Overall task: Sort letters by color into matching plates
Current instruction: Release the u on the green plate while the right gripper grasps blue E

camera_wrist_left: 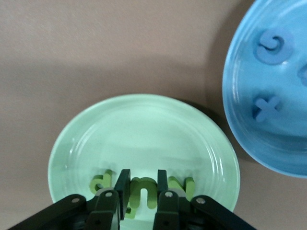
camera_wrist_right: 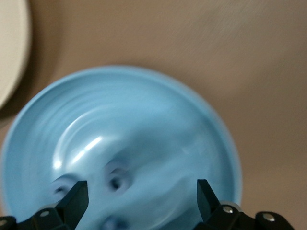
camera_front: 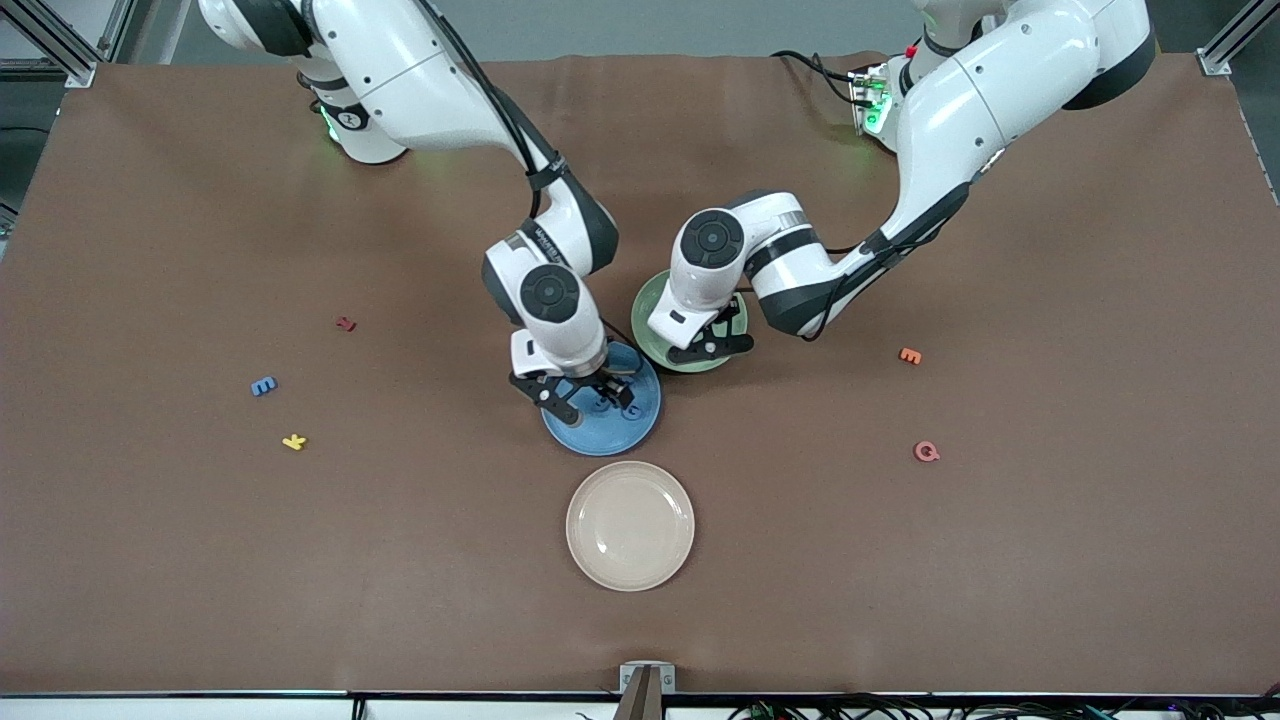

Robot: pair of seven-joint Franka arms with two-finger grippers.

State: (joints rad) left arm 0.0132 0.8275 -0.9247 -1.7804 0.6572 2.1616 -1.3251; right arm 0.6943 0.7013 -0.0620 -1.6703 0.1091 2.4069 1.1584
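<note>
My left gripper (camera_front: pixel 712 345) is low over the pale green plate (camera_front: pixel 652 300), shut on a green letter (camera_wrist_left: pixel 144 194). Two more green letters (camera_wrist_left: pixel 100 183) lie beside it in the green plate (camera_wrist_left: pixel 144 103). My right gripper (camera_front: pixel 592 398) hangs open just above the blue plate (camera_front: pixel 610 435) with nothing between its fingers (camera_wrist_right: pixel 76 196). Blue letters (camera_wrist_left: pixel 272 45) lie in that blue plate (camera_wrist_left: pixel 240 100), blurred in the right wrist view (camera_wrist_right: pixel 117 179). One more blue letter (camera_front: pixel 263 386) lies on the table toward the right arm's end.
A cream plate (camera_front: pixel 630 525) sits nearer the front camera than the blue plate. Yellow (camera_front: pixel 293 441) and dark red (camera_front: pixel 346 323) letters lie near the loose blue letter. Orange (camera_front: pixel 910 355) and pink (camera_front: pixel 927 452) letters lie toward the left arm's end.
</note>
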